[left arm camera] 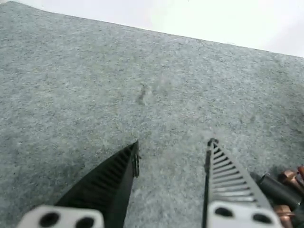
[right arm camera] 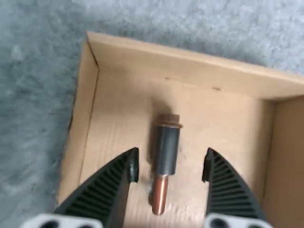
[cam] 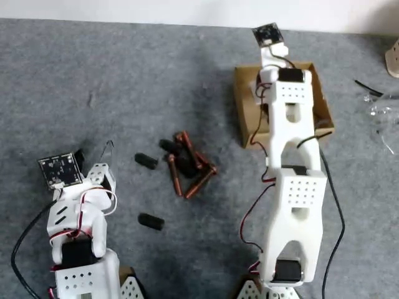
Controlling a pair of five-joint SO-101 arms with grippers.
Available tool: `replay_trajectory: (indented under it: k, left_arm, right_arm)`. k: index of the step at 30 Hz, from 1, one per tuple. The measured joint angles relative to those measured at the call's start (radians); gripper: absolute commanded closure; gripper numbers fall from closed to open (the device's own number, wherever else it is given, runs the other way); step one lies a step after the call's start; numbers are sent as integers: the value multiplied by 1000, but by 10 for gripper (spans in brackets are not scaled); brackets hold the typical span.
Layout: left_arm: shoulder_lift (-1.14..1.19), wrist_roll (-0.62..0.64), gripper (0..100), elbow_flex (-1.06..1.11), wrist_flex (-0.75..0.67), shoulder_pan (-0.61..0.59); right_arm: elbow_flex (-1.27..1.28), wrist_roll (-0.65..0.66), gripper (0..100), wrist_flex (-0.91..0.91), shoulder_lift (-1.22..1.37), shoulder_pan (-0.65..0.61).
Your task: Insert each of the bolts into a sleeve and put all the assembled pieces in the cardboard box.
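A cardboard box (cam: 244, 104) sits at the back right of the grey mat. My right gripper (right arm camera: 169, 164) hangs open above the box floor (right arm camera: 223, 118), where an assembled piece (right arm camera: 166, 152) lies: a copper bolt through a black sleeve, between but apart from the fingers. Copper bolts (cam: 190, 167) and black sleeves lie piled mid-table, with a loose sleeve (cam: 146, 161) to their left and another sleeve (cam: 151, 221) nearer the front. My left gripper (left arm camera: 173, 149) stands open over bare mat at the front left; part of the pile (left arm camera: 284, 187) shows beside one finger.
The right arm (cam: 293, 180) stretches over the box and covers much of it. Black cables and clear plastic bits (cam: 380, 103) lie at the far right edge. A pale wall borders the mat at the back.
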Motion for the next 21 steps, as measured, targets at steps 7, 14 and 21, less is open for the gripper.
replay_trajectory:
  k: [7,14,21]
  left_arm:
    - [0,0,783,0,0,0]
    - [0,0,783,0,0,0]
    - [0,0,783,0,0,0]
  right_arm:
    - [-334,0,803,328,0,-15]
    - [-770,-69,803,571,-25,-118]
    - [-664,-94,803,575,-175,-167]
